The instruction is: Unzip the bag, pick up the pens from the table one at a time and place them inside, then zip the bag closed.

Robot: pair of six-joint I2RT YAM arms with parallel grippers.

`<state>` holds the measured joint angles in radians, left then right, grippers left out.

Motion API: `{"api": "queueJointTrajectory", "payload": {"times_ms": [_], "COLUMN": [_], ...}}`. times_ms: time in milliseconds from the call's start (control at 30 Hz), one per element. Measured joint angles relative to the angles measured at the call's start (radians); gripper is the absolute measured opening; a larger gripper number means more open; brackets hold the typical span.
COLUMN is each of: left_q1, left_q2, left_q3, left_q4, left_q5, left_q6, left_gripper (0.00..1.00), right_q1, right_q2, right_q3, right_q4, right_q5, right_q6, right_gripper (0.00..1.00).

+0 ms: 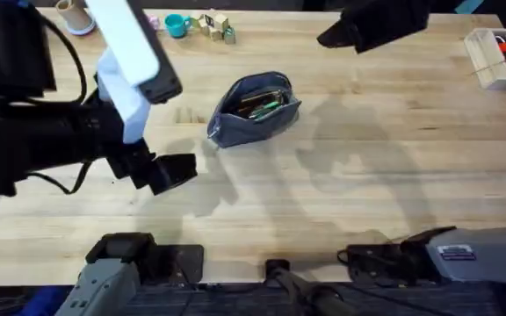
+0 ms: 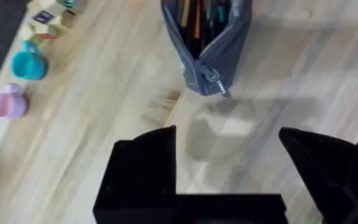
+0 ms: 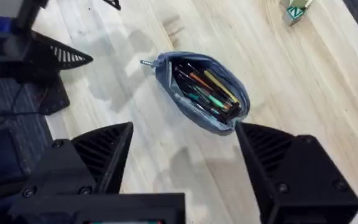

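Note:
The grey-blue bag [image 1: 255,107] lies unzipped on the table [image 1: 367,175], just left of centre, its mouth gaping. Several pens [image 3: 207,90] lie inside it: dark, orange, green and yellow sticks. The zipper pull [image 2: 219,88] hangs at the bag's near-left end. My left gripper [image 2: 229,162] hovers open over bare wood a short way from that end, holding nothing; overhead it is to the bag's lower left [image 1: 172,171]. My right gripper [image 3: 185,162] is open and high above the bag, also holding nothing, and appears dark at the top edge, right of centre, in the overhead view [image 1: 372,26].
A teal cup [image 1: 177,25] and small blocks [image 1: 215,25] stand along the far edge, with a pink cup [image 2: 10,102] to their left. A white tray [image 1: 495,57] holding markers sits at the far right. Bare wood surrounds the bag.

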<state>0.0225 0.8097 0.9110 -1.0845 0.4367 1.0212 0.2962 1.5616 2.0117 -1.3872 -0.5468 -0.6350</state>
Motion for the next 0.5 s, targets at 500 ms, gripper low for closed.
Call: {"api": "queueJointTrajectory", "payload": {"times_ms": [500], "left_q1": [0.304], "left_q2": [0.257], "left_q3": [-0.065], "left_q4": [0.099], "left_q5": [0.251], "left_q6": [0.162], "left_gripper": [0.994], "right_q1": [0.0], "right_q2": [0.0], "right_q3": [0.0], "right_q4": [-0.001], "right_q5": [0.0], "right_q6": [0.044], "right_gripper": [0.997]}}
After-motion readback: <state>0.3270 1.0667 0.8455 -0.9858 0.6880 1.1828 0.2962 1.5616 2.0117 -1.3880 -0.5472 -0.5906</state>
